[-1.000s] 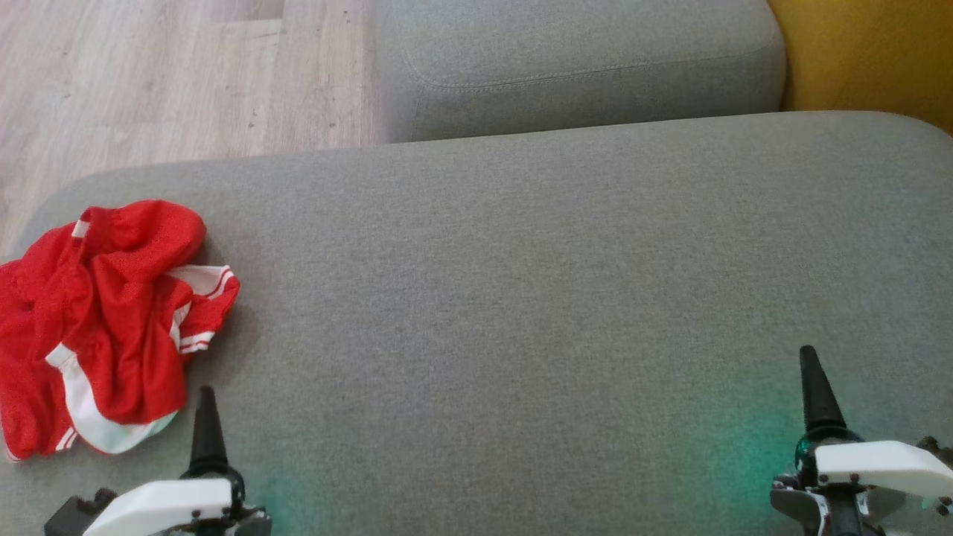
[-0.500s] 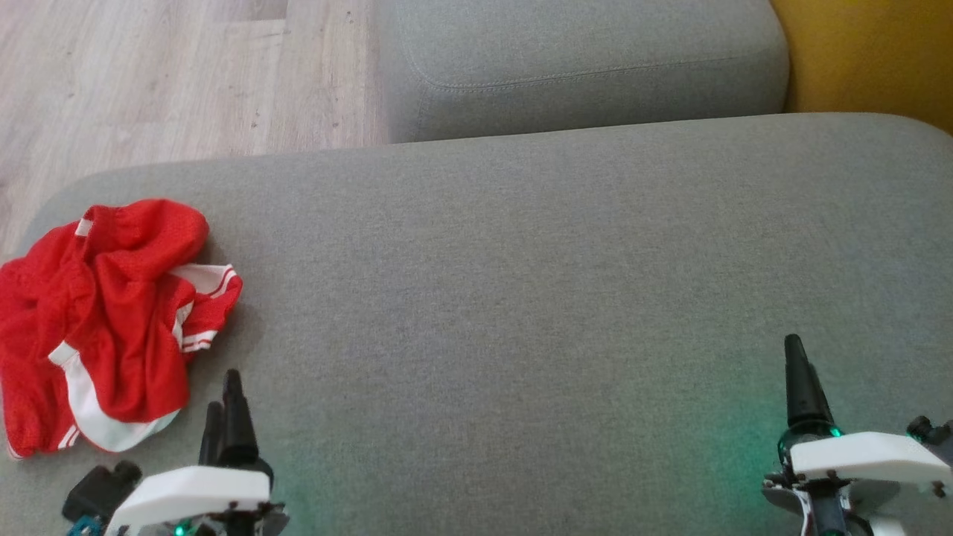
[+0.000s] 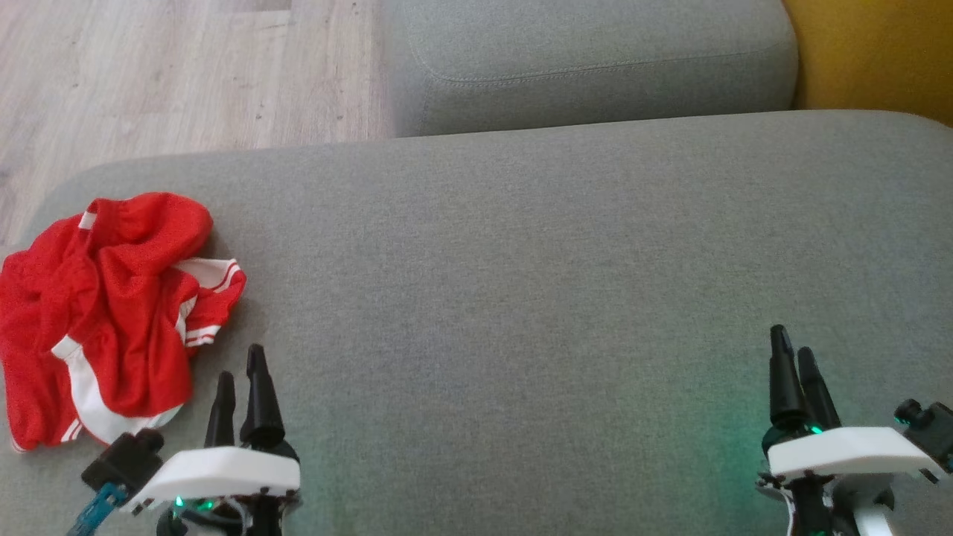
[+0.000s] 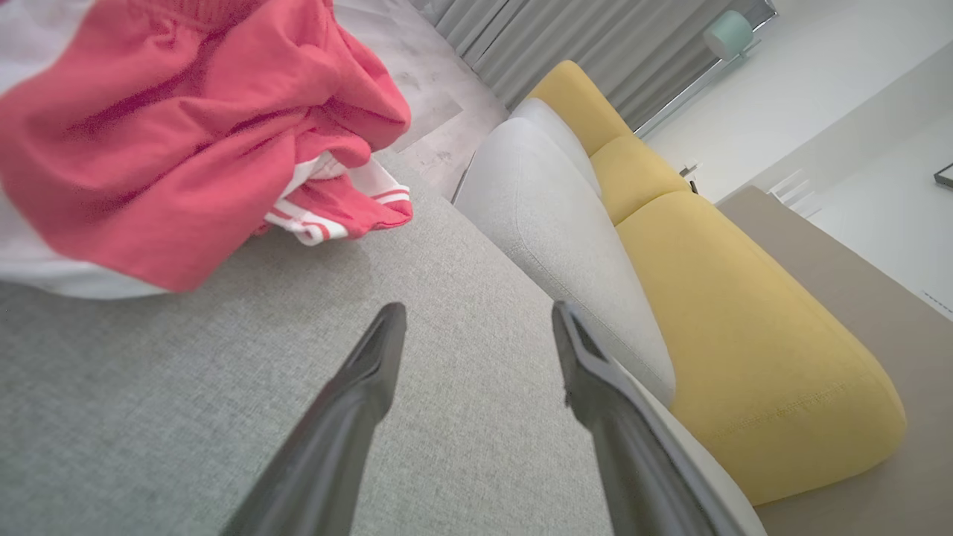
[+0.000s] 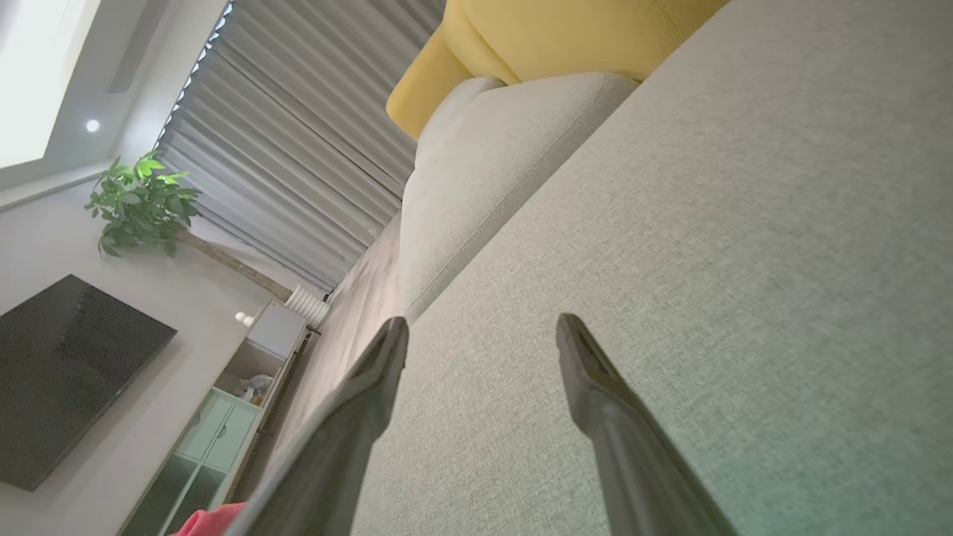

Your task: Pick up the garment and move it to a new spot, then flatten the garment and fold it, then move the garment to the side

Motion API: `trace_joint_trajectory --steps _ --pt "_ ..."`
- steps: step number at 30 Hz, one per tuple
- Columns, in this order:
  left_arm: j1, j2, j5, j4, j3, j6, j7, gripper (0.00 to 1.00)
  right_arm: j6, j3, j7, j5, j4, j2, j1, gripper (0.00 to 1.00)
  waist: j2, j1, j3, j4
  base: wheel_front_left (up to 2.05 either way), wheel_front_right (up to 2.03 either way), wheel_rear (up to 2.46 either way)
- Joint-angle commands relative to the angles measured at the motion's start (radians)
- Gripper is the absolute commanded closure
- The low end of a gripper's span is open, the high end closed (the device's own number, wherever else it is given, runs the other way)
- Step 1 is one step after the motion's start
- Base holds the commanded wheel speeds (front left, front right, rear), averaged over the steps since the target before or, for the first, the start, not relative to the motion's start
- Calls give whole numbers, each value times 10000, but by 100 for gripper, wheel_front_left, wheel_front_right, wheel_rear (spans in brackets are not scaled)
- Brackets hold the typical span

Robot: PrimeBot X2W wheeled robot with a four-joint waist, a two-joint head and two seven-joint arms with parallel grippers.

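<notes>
On the far left of the grey sofa seat (image 3: 521,246), the crumpled red-and-white garment (image 3: 112,313) lies in a heap near the seat's edge. Just right of its lower edge hovers the left gripper (image 3: 240,368), fingers spread and empty, apart from the cloth. At lower right, the right gripper (image 3: 793,344) hangs over the upholstery, likewise spread, holding nothing.

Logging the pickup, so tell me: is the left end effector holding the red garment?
No, the left end effector is open over bare cushion, apart from the red garment.
</notes>
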Motion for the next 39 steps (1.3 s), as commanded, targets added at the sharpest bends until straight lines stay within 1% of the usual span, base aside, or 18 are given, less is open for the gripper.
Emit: trace_joint_trajectory --steps 1,6,17,29,39 --pt "-541 141 390 -462 18 78 -152 0 -3 192 -166 -415 -441 -86 -514 0 0 0 11 14 0 0 0" --pt "-576 212 1141 -657 -217 217 -329 0 -4 420 -344 -1292 -554 -92 -548 0 0 0 12 24 0 0 0" --pt "-618 344 2570 -764 -571 629 -655 0 -4 725 -668 -2808 -665 -102 -553 0 0 0 -19 0 0 0 0" --pt "-633 526 4027 -998 -994 794 -1010 0 -5 1045 -1022 -4426 -583 -113 -540 0 0 0 -105 -15 0 0 0" --pt "-626 615 5151 -1013 -1237 786 -1277 0 -6 1073 -1288 -5608 -524 -121 -539 0 0 0 -122 -36 0 0 0"
